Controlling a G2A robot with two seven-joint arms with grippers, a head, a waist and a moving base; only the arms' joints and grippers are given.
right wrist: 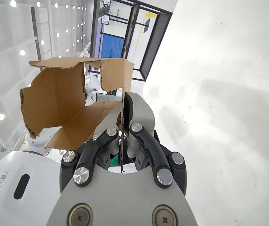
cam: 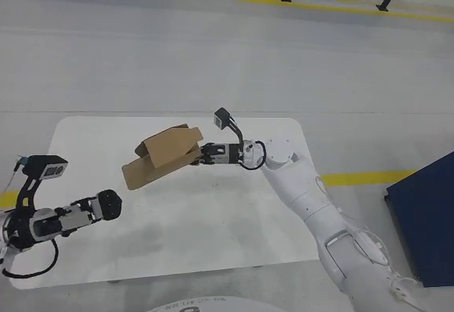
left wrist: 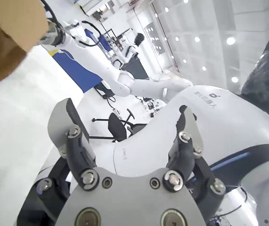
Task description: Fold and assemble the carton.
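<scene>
Carton (cam: 164,152) hangs over white table (cam: 211,234), pinched by right hand (right wrist: 125,109); left hand (left wrist: 126,109) gapes.

brown corrugated carton (cam: 163,156), partly opened, flaps splayed, ragged die-cut edges, not yet box-shaped. tilted, low end toward table's left side. sits over far middle of white table (cam: 211,234). one panel edge pinched between right gripper (cam: 201,155) fingers.

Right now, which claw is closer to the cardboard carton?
Right. The right claw grips the carton by one edge; the left claw sits open, well apart from it, over the table.
</scene>
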